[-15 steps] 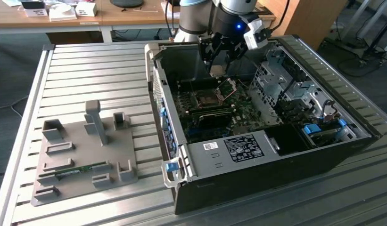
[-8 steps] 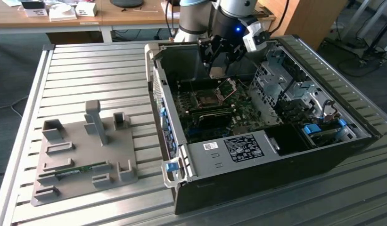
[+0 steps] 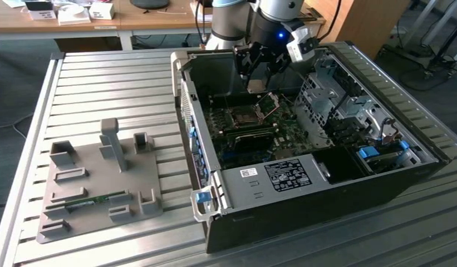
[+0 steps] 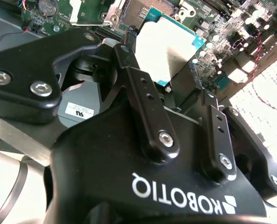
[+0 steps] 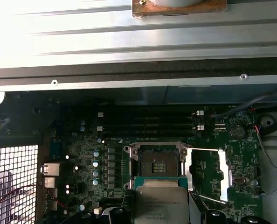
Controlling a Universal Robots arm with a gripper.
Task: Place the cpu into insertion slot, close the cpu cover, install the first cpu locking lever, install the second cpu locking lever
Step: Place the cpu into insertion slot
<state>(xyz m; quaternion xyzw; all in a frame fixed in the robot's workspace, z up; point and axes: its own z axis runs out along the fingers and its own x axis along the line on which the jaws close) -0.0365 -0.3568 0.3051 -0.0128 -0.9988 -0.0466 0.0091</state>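
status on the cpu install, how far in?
Done: nothing finished yet. In hand: the claw is shut on the cpu, held near the insertion slot, whose dark centre is bare. Left: seating the cpu, closing the cpu cover, which lies flipped open beside the slot, then both lever steps.

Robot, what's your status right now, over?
Hand shut on cpu, near insertion slot, not yet seated. Slot bare, cpu cover swung open beside it. Nothing in the way.
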